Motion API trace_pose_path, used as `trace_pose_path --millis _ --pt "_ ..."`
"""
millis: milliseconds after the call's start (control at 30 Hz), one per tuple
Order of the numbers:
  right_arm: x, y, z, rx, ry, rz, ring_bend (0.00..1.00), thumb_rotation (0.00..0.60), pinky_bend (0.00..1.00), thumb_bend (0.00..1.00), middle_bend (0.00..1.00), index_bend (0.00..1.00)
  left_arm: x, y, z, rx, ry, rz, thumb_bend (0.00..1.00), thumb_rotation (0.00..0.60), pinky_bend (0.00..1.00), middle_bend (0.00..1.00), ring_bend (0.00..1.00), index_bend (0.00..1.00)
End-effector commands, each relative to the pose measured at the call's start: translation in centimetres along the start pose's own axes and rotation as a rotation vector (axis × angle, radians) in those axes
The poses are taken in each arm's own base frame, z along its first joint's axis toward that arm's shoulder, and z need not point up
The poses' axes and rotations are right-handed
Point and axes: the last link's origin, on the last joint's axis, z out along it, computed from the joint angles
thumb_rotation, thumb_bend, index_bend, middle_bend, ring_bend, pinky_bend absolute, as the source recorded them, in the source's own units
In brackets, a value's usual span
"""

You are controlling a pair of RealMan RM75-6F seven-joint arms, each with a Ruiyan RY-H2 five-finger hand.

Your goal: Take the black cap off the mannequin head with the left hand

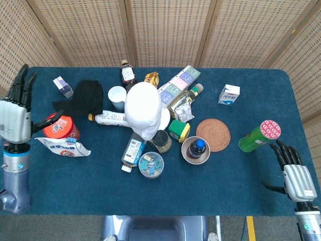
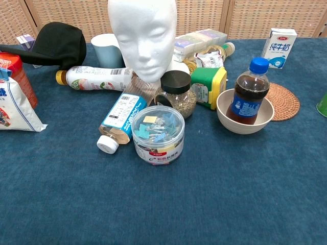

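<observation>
Nearest me on the blue bench [image 2: 204, 204], a clear tub of clips [image 2: 158, 133] stands in front of a dark-lidded jar [image 2: 176, 93], with a capped bottle [image 2: 118, 121] lying on its side to their left. My right robot hand [image 1: 296, 178] hovers over the bench's near right corner, fingers spread, holding nothing. My left robot hand [image 1: 15, 115] hangs off the left edge, fingers straight and apart, empty, beside the red-lidded canister [image 1: 60, 126] and the white snack bag [image 1: 62, 146]. Mid-bench, the mannequin head [image 2: 143, 35] stands bare and upright; a cola bottle [image 2: 249, 97] sits in a bowl [image 2: 244, 125] to its right, next to the woven coaster [image 1: 213, 134]. Further back left, the black cap [image 1: 84, 96] lies on the bench, apart from my left robot hand, just left of the white cup [image 1: 117, 96]. A milk carton [image 1: 228, 94] stands far right.
</observation>
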Motion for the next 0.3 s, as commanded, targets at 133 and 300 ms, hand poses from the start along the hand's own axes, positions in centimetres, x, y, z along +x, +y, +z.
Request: trace_pose_path --millis 133,300 --pt "0.3 0.0 -0.2 0.002 0.007 0.004 0.03 0.600 0.00 0.00 0.00 0.04 4.6 -3.9 -7.7 0.299 -0.178 -0.084 0.00 0.600 0.11 0.00 0.00 0.00" --pt "0.7 -0.1 -0.6 0.006 0.024 -0.001 0.03 0.600 0.00 0.00 0.00 0.04 6.2 -5.3 -12.9 0.446 -0.305 -0.112 0.00 0.600 0.08 0.00 0.00 0.00"
